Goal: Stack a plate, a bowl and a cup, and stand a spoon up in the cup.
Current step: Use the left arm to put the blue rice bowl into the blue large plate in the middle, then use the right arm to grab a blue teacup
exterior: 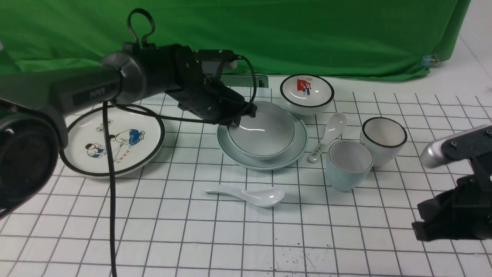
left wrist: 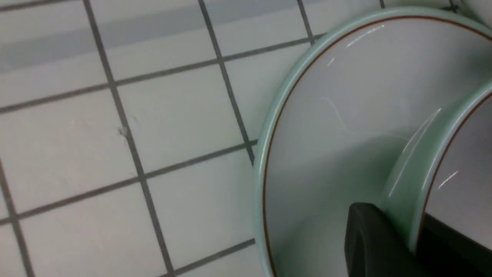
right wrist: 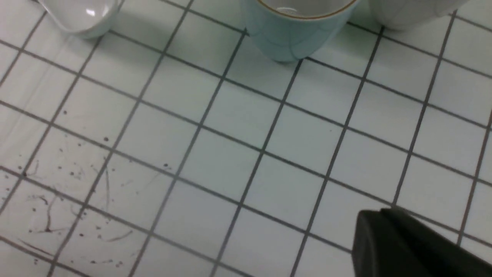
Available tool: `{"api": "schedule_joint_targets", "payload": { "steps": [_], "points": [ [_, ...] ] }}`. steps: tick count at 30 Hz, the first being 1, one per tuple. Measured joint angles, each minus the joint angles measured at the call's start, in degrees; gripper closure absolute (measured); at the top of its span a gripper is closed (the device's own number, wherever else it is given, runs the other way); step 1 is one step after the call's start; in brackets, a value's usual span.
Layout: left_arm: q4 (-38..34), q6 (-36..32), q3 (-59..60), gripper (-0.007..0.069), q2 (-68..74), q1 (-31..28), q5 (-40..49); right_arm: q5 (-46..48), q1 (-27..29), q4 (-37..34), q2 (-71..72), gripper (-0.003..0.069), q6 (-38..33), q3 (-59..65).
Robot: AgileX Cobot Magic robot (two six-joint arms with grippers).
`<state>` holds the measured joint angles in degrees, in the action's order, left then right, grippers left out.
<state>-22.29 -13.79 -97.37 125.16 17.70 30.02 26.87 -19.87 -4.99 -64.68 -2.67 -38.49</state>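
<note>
The pale blue-green bowl [exterior: 261,132] sits in the pale blue-green plate [exterior: 298,148] at mid-table. My left gripper [exterior: 236,121] is shut on the bowl's left rim. In the left wrist view one finger [left wrist: 369,238] is outside the bowl wall [left wrist: 419,161] and the other inside, over the plate [left wrist: 326,115]. The blue-green cup [exterior: 348,165] stands right of the plate and shows in the right wrist view [right wrist: 292,34]. The plain white spoon [exterior: 250,194] lies in front of the plate; its bowl end shows in the right wrist view [right wrist: 77,15]. My right gripper [exterior: 423,227] is shut and empty, low at the right [right wrist: 380,219].
A white cartoon plate [exterior: 115,142] lies at the left. A white flag-picture bowl [exterior: 306,94] sits behind the stack. A black-rimmed white cup [exterior: 383,140] stands behind the blue-green cup. A printed-handle spoon [exterior: 328,134] lies between plate and cups. Green cloth hangs at the back.
</note>
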Motion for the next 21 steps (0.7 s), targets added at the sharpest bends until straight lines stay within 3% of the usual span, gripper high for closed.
{"api": "schedule_joint_targets", "payload": {
  "steps": [3, 4, 6, 10, 12, 17, 21],
  "points": [
    [2.3, 0.0, 0.0, 0.0517, 0.0, 0.0, 0.0, 5.2, 0.0, -1.3, -5.2, 0.0477, 0.4, -7.7],
    [2.5, 0.0, 0.0, 0.0509, 0.0, 0.0, 0.0, 5.4, 0.0, -1.3, -6.1, 0.0468, 0.4, -8.2],
    [3.6, 0.0, 0.0, 0.0387, -0.4, 0.0, 0.3, 6.4, 0.0, -1.9, -11.5, 0.0386, 0.6, -14.0],
    [5.1, 0.0, 0.0, 0.0175, -4.8, 0.0, 4.4, 6.7, 0.0, -2.1, -20.9, 0.0344, 1.9, -22.2],
    [6.6, 0.2, 0.0, 0.0123, -8.4, 0.0, 5.9, 6.6, 0.0, -1.8, -24.4, 0.0341, 2.0, -24.1],
    [8.0, 2.0, 2.0, 0.0098, -16.5, 0.0, 7.4, 5.0, 0.0, 1.4, -30.3, 0.034, 4.0, -25.3],
    [7.4, 3.0, 9.9, 0.014, -24.3, 0.0, 4.9, 2.1, 0.0, 2.6, -32.6, 0.034, 6.0, -25.9]
  ]
}}
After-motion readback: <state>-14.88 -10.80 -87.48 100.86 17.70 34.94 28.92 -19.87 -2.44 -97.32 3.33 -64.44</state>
